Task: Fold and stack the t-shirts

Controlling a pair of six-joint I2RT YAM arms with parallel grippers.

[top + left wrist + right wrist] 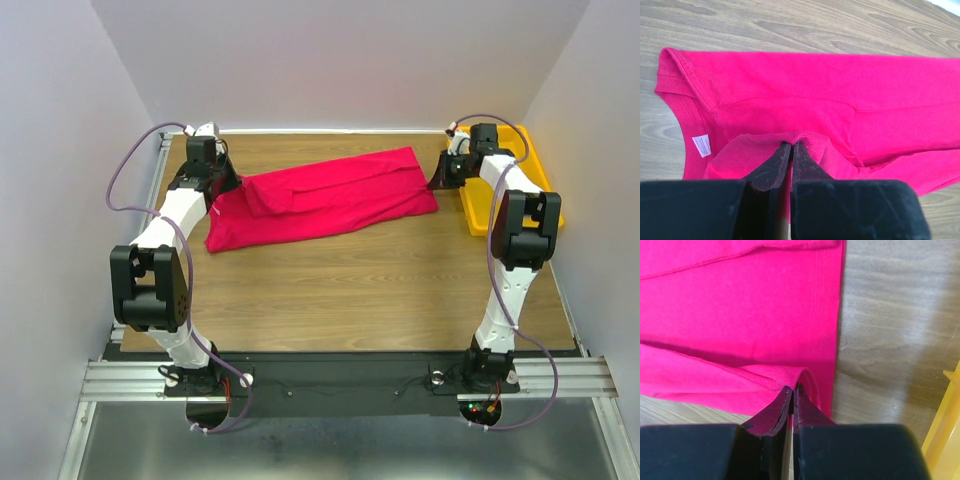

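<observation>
T-shirt (325, 200), crimson-pink, no print, lies on far half of table (350, 300) as one long band folded lengthwise, w/ a second layer lapped over its upper left part. It runs at a slant: left end nearer the arms, right end further back. Collar end is at left; wrist cam there shows ribbed neckline and small white label (702, 145) inside it. Hem end is at right, w/ double stitch line visible along its edge in right wrist cam.

Left gripper (791, 146) sits at shirt's left end, jaws pressed together on a raised pinch of cloth just beside the neckline. Right gripper (792, 388) at opposite end, jaws likewise clamped tight on a small ridge of fabric at the hem's near corner. Cloth betw the two lies flat on wood, not lifted.

Yellow tray (535, 170) at far right of table, just beside right gripper, apart from shirt
</observation>
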